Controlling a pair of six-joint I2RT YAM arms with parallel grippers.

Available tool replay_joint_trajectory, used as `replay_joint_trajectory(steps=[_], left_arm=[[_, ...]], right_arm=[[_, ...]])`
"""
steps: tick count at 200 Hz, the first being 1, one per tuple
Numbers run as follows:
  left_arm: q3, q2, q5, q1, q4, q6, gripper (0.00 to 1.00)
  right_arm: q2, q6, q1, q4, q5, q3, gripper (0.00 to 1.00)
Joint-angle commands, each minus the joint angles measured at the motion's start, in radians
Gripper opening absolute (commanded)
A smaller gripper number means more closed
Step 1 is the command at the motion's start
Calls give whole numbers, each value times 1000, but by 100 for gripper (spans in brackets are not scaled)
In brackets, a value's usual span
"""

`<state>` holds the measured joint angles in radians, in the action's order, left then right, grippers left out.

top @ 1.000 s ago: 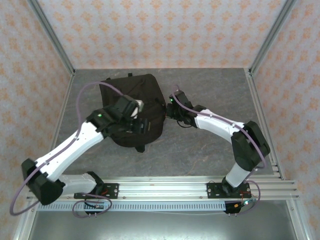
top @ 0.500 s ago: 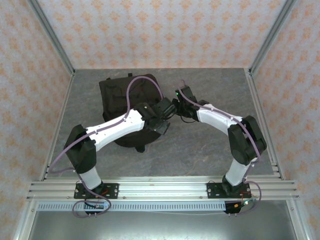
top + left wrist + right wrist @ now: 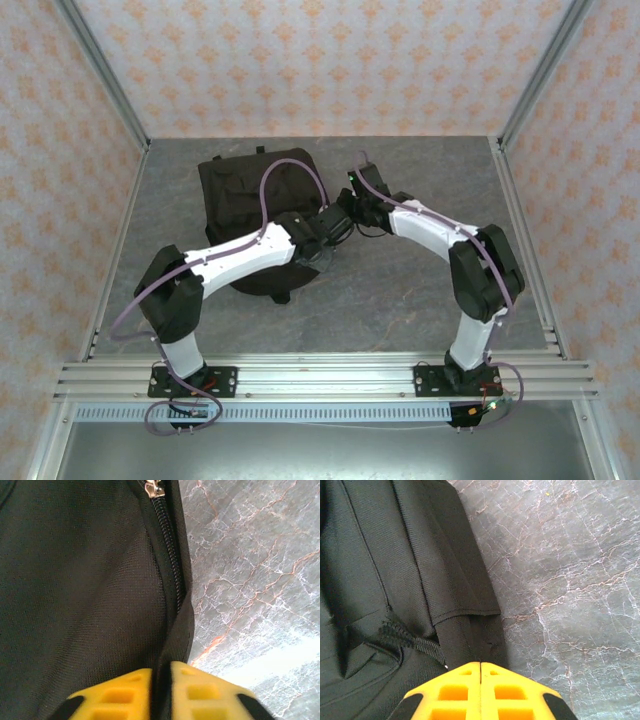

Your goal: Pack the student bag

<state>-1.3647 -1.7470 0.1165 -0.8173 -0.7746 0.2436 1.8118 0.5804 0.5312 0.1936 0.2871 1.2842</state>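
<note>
The student bag [image 3: 245,190], a large black fabric backpack, lies flat at the back left of the table. My left gripper [image 3: 334,232] has reached across to the bag's right edge. In the left wrist view its yellow fingers [image 3: 210,692] are shut on a fold of the bag [image 3: 75,580] beside a zipper [image 3: 169,550]. My right gripper [image 3: 346,204] sits at the same edge, a little farther back. Its fingers [image 3: 510,690] are pressed together, tips over the bag's black fabric [image 3: 380,555] near a webbing strap [image 3: 415,642].
Grey marble-patterned tabletop [image 3: 400,290] lies bare to the right of the bag and in front of it. Patterned walls and metal posts [image 3: 105,75] enclose the back and sides. A rail [image 3: 330,375] runs along the near edge.
My left arm swung from over the bag's middle to its right edge, and its jaws closed on the fabric. The right gripper shifted slightly toward the back and stayed shut.
</note>
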Motion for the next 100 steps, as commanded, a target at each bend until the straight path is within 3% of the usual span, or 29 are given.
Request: replay_joint_trajectory(steps=[1, 13, 100], left_arm=[[34, 51, 26, -2, -11, 14, 6], [45, 56, 24, -5, -11, 14, 0], [87, 92, -69, -8, 11, 35, 0]], right_arm=[[32, 19, -14, -3, -14, 49, 0], [45, 18, -16, -1, -19, 62, 0], [169, 11, -74, 27, -37, 226, 0]])
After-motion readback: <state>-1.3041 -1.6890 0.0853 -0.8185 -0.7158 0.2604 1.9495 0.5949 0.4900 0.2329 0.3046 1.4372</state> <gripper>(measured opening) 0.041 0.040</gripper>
